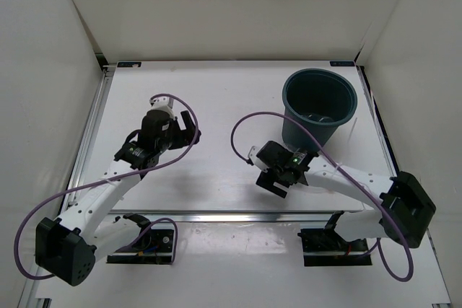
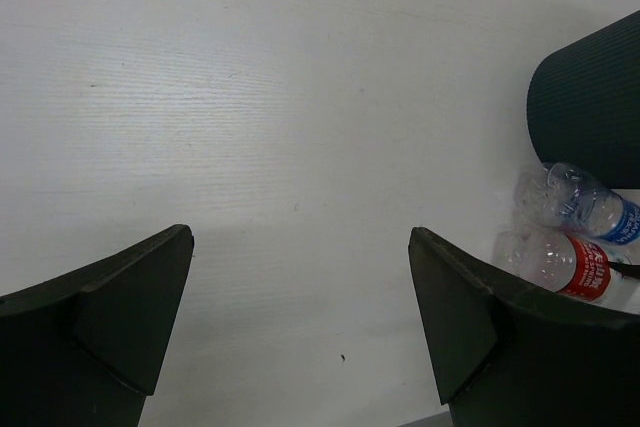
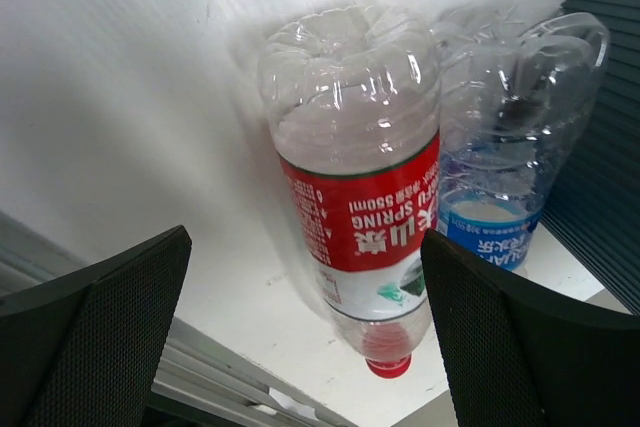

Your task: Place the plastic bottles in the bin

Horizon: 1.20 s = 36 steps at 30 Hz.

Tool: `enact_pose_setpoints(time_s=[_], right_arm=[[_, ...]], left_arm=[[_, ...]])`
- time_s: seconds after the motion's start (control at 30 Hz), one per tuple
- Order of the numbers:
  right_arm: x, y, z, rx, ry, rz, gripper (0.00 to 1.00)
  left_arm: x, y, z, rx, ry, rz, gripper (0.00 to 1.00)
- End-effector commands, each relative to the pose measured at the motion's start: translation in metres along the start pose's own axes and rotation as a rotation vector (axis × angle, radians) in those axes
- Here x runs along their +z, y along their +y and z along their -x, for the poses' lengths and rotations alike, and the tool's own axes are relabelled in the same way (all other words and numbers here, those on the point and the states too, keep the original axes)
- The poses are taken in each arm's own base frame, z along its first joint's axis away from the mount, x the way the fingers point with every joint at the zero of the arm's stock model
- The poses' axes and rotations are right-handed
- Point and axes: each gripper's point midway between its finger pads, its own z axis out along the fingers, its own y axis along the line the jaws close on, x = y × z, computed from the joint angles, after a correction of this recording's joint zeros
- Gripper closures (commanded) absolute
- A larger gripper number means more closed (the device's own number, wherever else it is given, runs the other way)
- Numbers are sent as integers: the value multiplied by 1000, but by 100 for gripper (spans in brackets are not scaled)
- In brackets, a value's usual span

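Red-labelled bottle (image 3: pixel 360 207) is lying flat on the table (image 1: pixel 216 91), red cap toward 6 o'clock in the right wrist view and base up at 12. Blue-labelled bottle (image 3: pixel 500 167) lies just beside it on the 3 o'clock side, seemingly touching, cap end hidden. The dark bin (image 1: pixel 310 135) stands upright hard against the blue one, further to 3 o'clock.

From above, the bin sits at 1 o'clock on the table. The right gripper (image 3: pixel 305 247) hangs over the bottles at the bin's 7 o'clock, jaws spread wide either side of the red one, gripping nothing. The left gripper (image 2: pixel 300 247) is well apart at 9 o'clock, jaws parted over bare table, both bottles at 4 o'clock in its view.
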Motion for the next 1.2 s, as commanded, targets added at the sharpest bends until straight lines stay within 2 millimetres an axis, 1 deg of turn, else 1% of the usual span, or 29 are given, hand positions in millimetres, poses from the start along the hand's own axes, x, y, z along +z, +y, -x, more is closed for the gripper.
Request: enact_pose_setpoints(time_s=[0.0,0.03,0.13,0.27,0.33,0.37,0.43,0.5,0.53,0.63,0.7,0.73,0.77,0.8,0.83,0.87,0.93,0.97,1.0,1.07,1.1,1.13,1.17], right_arm=[[13,-5,1,-1,3,-33,1],[16,-1,0,4,13,-16,1],[27,1,-6,7,41,-10,1],[37,-5,-12,43,77,-25,1],[39,-3,-14,49,84,-4,3],[39,-1,-13,50,81,5,5],[38,0,-12,68,78,22,13],[37,3,-6,82,61,45,17],[37,4,-9,80,71,48,24],[33,6,-2,99,64,75,35],[28,8,4,115,56,100,40],[19,5,21,124,18,106,44],[14,8,26,127,14,121,50],[6,3,35,122,-11,103,53],[-2,3,46,119,-34,95,55],[-22,-7,68,135,-95,83,60],[-46,-16,95,137,-165,55,63],[-77,-39,121,176,-245,5,66],[-96,-48,136,182,-297,-18,66],[-135,-72,162,227,-391,-73,67],[-150,-88,172,255,-429,-106,67],[-186,-116,191,287,-522,-177,67],[-203,-131,197,298,-561,-214,67]], left_arm=[[-5,1,5,2,-18,2,0],[-6,3,4,3,-14,15,0],[-6,4,4,12,-14,15,0],[-9,5,1,13,-6,19,0],[-11,4,4,12,-15,14,0],[-10,9,-1,14,-5,32,0],[-10,9,-1,14,-5,33,0],[-10,10,0,5,-9,40,0],[-10,11,-2,6,-2,45,0],[-10,11,-2,6,-2,45,0],[-10,13,-2,6,-6,53,0],[-10,13,-2,6,-6,53,0],[-12,14,1,6,-11,62,0],[-12,14,1,6,-12,62,0],[-12,14,1,6,-12,62,0],[-11,15,2,6,-16,70,0],[-11,15,2,6,-16,70,0],[-11,15,2,6,-16,70,0],[-9,17,1,8,-11,83,0],[-10,15,4,6,-19,79,0],[-8,18,0,18,1,90,0],[-5,22,-1,14,5,103,0],[-6,20,3,13,-3,99,0]])
